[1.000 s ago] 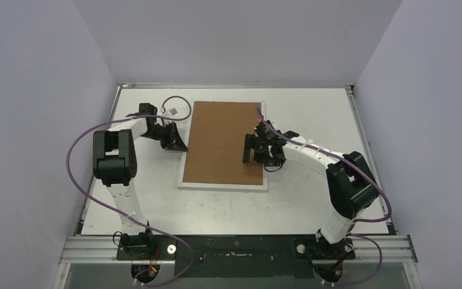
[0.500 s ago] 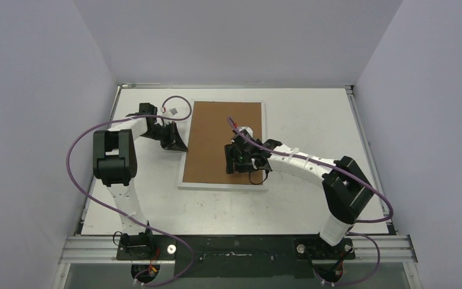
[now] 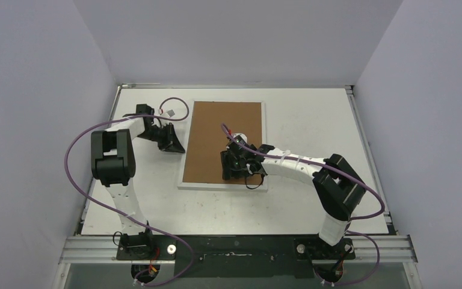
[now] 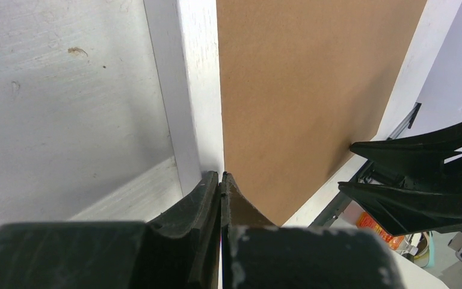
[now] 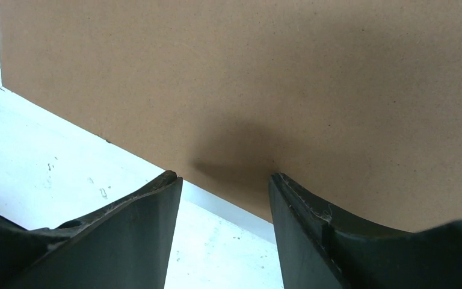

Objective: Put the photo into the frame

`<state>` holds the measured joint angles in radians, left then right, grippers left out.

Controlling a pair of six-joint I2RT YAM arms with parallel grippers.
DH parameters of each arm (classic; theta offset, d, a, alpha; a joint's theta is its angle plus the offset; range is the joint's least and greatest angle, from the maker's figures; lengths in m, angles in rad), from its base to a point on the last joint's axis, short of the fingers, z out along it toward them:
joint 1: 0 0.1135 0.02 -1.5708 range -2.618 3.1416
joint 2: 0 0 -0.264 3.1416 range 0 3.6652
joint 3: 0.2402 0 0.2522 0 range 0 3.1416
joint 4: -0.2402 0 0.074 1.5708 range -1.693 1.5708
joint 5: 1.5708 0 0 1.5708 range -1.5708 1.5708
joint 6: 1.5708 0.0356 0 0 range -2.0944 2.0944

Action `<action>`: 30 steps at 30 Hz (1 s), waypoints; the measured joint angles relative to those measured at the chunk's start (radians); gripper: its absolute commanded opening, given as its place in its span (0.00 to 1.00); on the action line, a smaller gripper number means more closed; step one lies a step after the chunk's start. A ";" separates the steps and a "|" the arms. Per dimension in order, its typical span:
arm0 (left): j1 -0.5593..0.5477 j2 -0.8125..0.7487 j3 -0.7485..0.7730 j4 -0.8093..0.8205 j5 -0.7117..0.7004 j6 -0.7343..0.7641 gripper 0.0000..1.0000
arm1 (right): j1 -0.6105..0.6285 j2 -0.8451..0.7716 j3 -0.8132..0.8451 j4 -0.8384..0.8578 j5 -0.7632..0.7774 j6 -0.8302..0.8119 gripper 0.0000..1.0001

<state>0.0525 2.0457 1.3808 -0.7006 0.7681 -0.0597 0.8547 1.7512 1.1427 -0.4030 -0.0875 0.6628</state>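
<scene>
The frame (image 3: 222, 185) lies face down in the middle of the table, its white rim around a brown backing board (image 3: 216, 126). The photo is hidden. My left gripper (image 3: 177, 144) sits at the frame's left edge. In the left wrist view it (image 4: 221, 176) is shut, with its tips on the seam between the white rim (image 4: 195, 90) and the board (image 4: 301, 90). My right gripper (image 3: 228, 167) hovers low over the board's front part. It (image 5: 225, 177) is open, nothing between its fingers, pointing at the board's (image 5: 246, 72) front edge.
The white table (image 3: 313, 120) is enclosed by grey walls on three sides. Purple cables (image 3: 72, 150) loop off both arms. A metal rail (image 3: 234, 248) with the arm bases runs along the near edge.
My right gripper has slid left and nearer across the brown board, and its jaws have narrowed. The left gripper has stayed shut at the frame's left edge.
</scene>
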 measured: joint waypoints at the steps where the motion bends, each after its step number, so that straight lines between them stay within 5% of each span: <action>1: 0.001 -0.001 0.000 -0.005 0.000 0.003 0.00 | 0.000 0.001 0.000 0.002 0.000 0.000 0.55; 10: 0.002 -0.011 0.000 -0.034 0.000 0.024 0.00 | 0.000 0.008 -0.002 0.012 0.003 0.000 0.54; 18: 0.002 -0.056 0.023 -0.110 0.000 0.075 0.01 | 0.003 0.009 0.034 -0.009 -0.016 0.003 0.89; 30: 0.002 -0.089 0.044 -0.131 -0.021 0.093 0.01 | -0.219 -0.188 -0.065 -0.047 -0.019 0.027 0.93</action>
<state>0.0544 1.9568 1.4246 -0.8318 0.7467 0.0330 0.6361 1.5631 1.0779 -0.4496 -0.1062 0.6903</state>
